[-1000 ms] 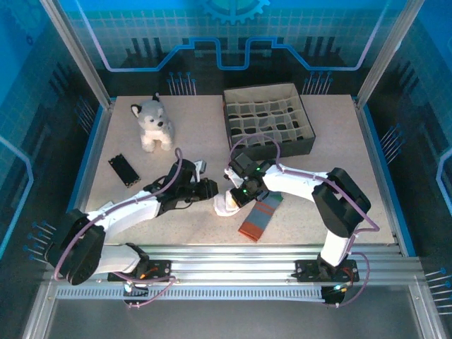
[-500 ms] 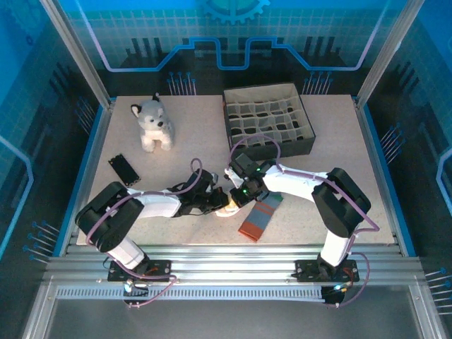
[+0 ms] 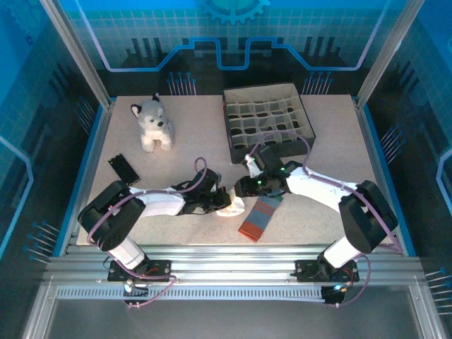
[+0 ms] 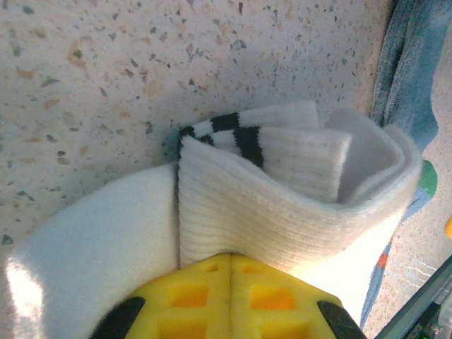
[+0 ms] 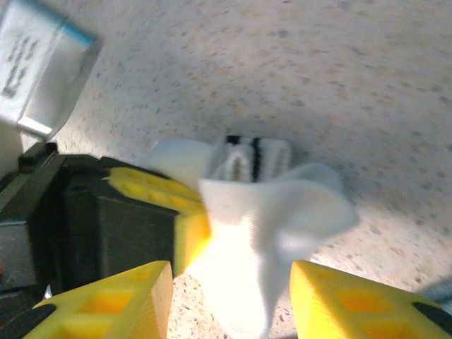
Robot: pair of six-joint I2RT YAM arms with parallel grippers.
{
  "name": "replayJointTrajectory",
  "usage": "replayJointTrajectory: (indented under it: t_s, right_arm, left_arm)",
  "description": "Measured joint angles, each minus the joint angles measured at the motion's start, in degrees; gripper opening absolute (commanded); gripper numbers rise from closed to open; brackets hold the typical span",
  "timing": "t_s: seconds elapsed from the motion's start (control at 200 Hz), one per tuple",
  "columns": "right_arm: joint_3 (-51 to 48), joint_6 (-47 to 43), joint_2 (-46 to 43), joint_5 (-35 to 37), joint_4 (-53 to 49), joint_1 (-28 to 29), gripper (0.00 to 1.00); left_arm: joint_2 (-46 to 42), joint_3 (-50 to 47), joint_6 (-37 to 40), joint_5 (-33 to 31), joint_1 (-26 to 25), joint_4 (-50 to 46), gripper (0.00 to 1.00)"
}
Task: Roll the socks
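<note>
Left gripper (image 3: 223,205) stays clamped on the half-rolled white sock (image 4: 282,198) mid-table as the right gripper (image 3: 248,188) lets go, jaws parted, and backs away. The grey-blue sock (image 3: 260,217) lies flat beside it, not yet rolled.

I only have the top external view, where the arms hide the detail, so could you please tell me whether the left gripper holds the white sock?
Observer: Yes, the left wrist view shows the left gripper shut on the folded white sock.
Operator: Thank you, and is the other one gripping it too?
Observer: No, its wrist view shows the right gripper open, one yellow finger on each side of the sock.
Operator: Which part lies farthest from the closed fingers?
Observer: The black-striped cuff, at the fold's far end, against the speckled table.
</note>
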Motion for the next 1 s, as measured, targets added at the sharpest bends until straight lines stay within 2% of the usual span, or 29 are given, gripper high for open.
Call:
replayJointTrajectory:
  t_s: [0.215,0.425,0.53,0.65,0.8,0.855,1.001]
  right_arm:
    - [-9.57,12.79,-0.96,-2.99,7.32,-3.30,0.49]
    - [-10.47,19.19,2.34,-4.48,13.29,-3.28,0.51]
    - [-10.47,20.41,4.46,-4.68,14.97,-3.23,0.48]
    - [-10.19,21.53,5.88,-5.14,16.87,-3.15,0.40]
    - [-9.46,22.51,8.00,-4.76,18.64,-2.10,0.08]
    - [-9.20,21.81,8.02,-4.13,18.64,-1.75,0.00]
    - [-6.67,19.06,7.17,2.05,13.92,1.05,0.00]
  left_arm:
    - [1.27,1.31,0.20,0.04,-0.15,-0.17,0.01]
    - [1.97,2.23,1.11,0.02,-0.46,-0.46,0.00]
    - [2.14,2.43,1.14,0.04,-0.50,-0.46,0.00]
    - [2.43,2.56,1.31,0.04,-0.63,-0.37,0.00]
    - [2.64,2.86,1.31,0.09,-0.70,-0.44,0.00]
    - [2.64,2.86,1.31,0.09,-0.72,-0.44,0.00]
    - [2.64,2.86,1.31,0.07,-0.72,-0.48,0.00]
